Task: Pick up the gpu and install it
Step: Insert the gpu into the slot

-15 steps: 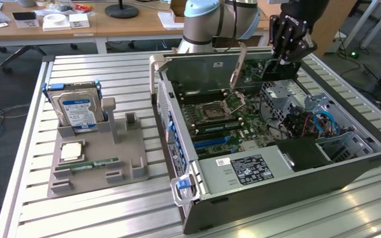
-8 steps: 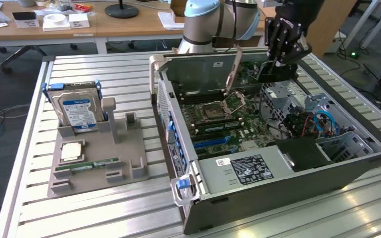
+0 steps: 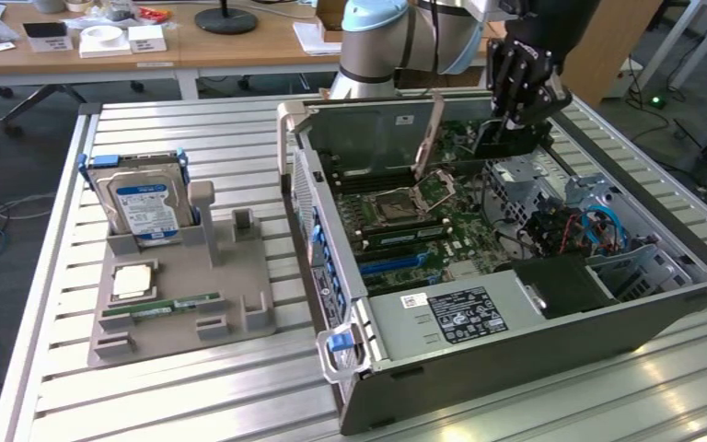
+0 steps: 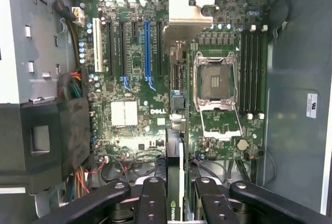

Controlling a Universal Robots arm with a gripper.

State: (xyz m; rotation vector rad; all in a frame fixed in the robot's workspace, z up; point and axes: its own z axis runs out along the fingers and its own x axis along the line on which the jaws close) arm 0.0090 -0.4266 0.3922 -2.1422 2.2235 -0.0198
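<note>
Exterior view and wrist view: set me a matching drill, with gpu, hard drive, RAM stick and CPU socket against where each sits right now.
Things:
1. gpu
2. hard drive
3. RAM stick
4. CPU socket

Places:
A. lying flat on the grey holder
B. held on edge between the fingers, over the open case
C. on the motherboard inside the case
D. standing upright in the grey holder

Pairs: 1-B, 2-D, 3-A, 4-C
</note>
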